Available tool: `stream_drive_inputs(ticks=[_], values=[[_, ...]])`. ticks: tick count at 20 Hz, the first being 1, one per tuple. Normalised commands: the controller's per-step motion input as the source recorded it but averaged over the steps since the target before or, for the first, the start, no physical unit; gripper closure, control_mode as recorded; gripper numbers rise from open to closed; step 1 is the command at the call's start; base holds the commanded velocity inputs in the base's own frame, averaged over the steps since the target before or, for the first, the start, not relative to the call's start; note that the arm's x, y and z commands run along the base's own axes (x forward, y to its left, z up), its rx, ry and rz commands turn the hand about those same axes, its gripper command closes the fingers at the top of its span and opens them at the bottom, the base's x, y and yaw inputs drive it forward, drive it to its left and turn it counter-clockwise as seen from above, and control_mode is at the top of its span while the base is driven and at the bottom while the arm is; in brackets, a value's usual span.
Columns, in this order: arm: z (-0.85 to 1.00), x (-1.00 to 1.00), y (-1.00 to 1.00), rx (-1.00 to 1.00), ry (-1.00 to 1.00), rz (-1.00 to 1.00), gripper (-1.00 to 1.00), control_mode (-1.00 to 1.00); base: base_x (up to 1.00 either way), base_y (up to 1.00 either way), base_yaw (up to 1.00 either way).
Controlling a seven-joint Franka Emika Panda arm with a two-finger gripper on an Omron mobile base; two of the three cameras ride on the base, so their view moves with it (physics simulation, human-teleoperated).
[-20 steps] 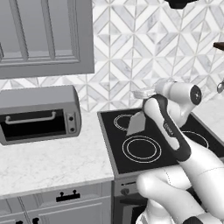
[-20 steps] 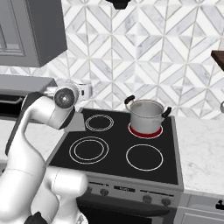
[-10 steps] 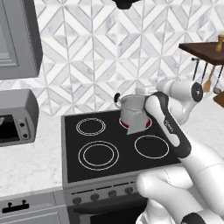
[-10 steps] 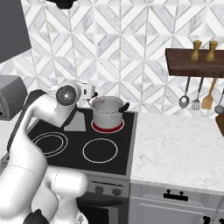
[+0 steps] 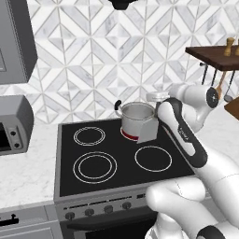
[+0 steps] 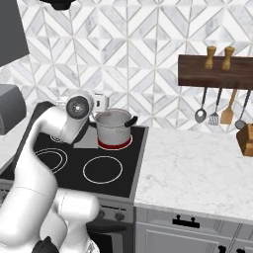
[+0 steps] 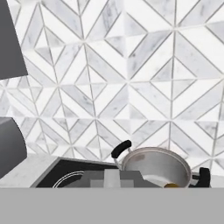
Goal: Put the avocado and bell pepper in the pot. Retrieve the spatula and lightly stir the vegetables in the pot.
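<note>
Your base has rolled right along the counter: both base views have slid sideways, so the shift is the camera's, not the objects'. The stove now sits square ahead instead of off to the side. The toaster oven has dropped to the left edge. The wall rack with its steel ladles and orange-brown wooden spatula has come into the right base view.

- Gripper: jaws together. It hangs just left of the pot's rim in the right base view, at about rim height.
- Spatula: the pale grey square blade hangs below the hand, in front of the pot's wall. It has travelled with the arm while everything else slid past, so you can take it as held. The grip on the thin handle itself is hidden. In the hand view the blade shows as a grey slab low in the picture.
- Pot: upright on the rear right ring, which glows red beneath it. Black handles stick out to either side.
- Avocado and bell pepper: you cannot make them out. The hand view shows only an orange-yellow sliver low inside the pot, too small to name.

Judgement: the fetch looks done, and the drive has brought you within reach of the pot. Stirring remains. You would need to lift the blade over the rim, then lower it inside. Watch the near handle, and avoid nudging the pot off its ring.
</note>
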Motion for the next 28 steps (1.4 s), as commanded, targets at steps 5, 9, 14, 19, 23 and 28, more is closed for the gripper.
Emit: stream_drive_inputs(ticks=[5,9,14,19,23,28], values=[[0.28,0.48,-0.02,0.01,0.00,0.00,1.00,-1.00,0.38,0.00,0.00],[0.31,1.00,-0.07,0.00,0.00,0.00,1.00,-1.00,0.00,0.00,0.00],[0.01,1.00,-0.01,0.00,-0.01,0.00,1.00,-1.00,0.00,0.00,0.00],[0.00,1.00,-0.03,0.00,-0.03,-0.02,1.00,-1.00,0.00,0.00,0.00],[-0.01,0.92,-0.14,-0.01,-0.11,-0.04,1.00,-1.00,0.00,0.00,0.00],[-0.23,0.83,-0.31,-0.06,-0.03,-0.09,1.00,-1.00,0.00,0.00,0.00]])
